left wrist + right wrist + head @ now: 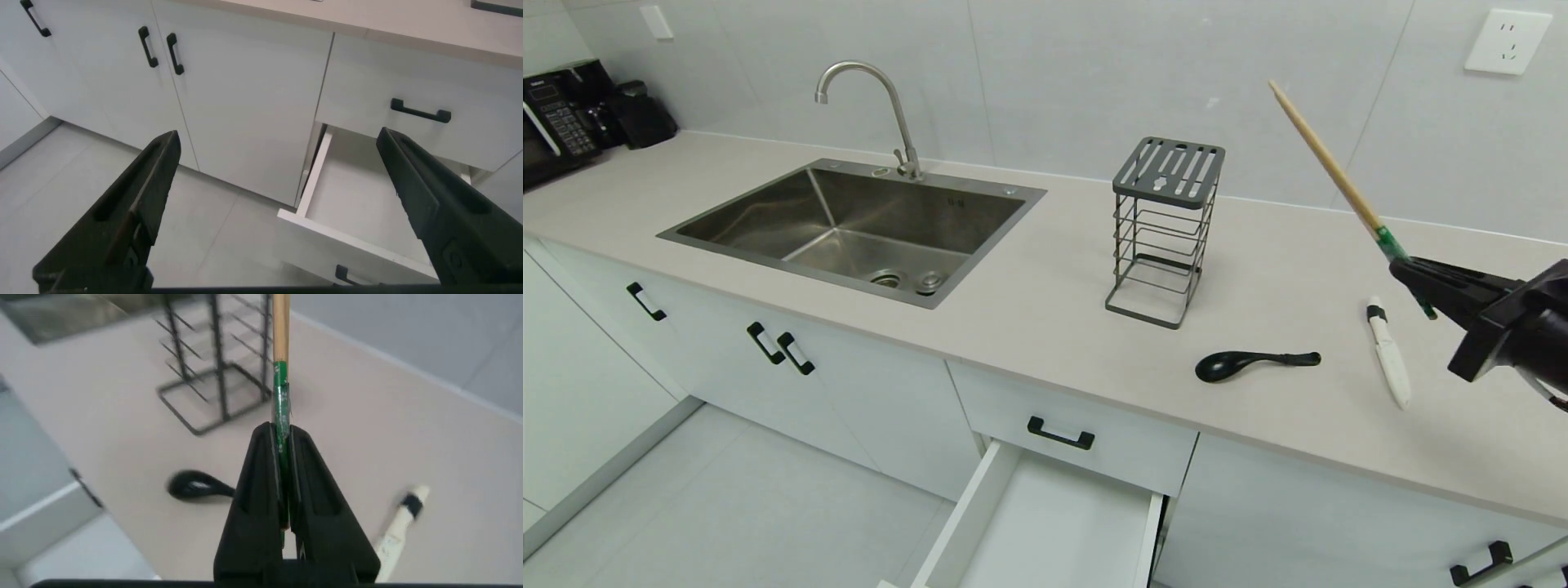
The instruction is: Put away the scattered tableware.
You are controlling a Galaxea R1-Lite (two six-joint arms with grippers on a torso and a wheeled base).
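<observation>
Chopstick [1327, 159]: up in the air over the counter, on the right side.
Right gripper [1417, 282]: pinched tight on its green end.
Stick's lean: up and to the left.
Rack [1168, 167]: left of the right gripper, well apart, slots on top.
Left gripper [278, 139]: wide open, holding nothing, held back from the drawer [359, 196].
Nearer arm: right.

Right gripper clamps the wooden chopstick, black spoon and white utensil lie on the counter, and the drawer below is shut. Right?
Not the drawer: it is pulled open, as the head view shows. The rest holds: right gripper shut on the chopstick, black spoon and white utensil on the counter.
</observation>
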